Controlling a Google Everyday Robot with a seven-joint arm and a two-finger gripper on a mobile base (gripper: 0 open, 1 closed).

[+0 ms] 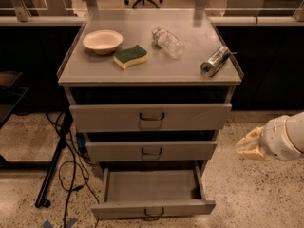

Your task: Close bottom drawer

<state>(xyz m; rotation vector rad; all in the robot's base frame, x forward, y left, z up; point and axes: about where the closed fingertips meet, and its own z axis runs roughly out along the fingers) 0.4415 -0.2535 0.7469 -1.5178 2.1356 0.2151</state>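
Observation:
The bottom drawer (pixel 153 209) is the lowest of three grey drawers and is pulled far out, showing its empty inside. Its narrow front panel carries a small dark wire handle at the lower edge of the view. The middle drawer (pixel 151 151) and the top drawer (pixel 150 117) above it stick out a little. My gripper (pixel 249 145) hangs at the right, about level with the middle drawer and well clear of the cabinet's right side, touching nothing.
On the cabinet top lie a cream bowl (pixel 102 41), a green and yellow sponge (pixel 130 56), a clear plastic bottle (pixel 167 42) and a silver can (pixel 215 61). A black stand and cables (pixel 59 163) are on the floor at the left.

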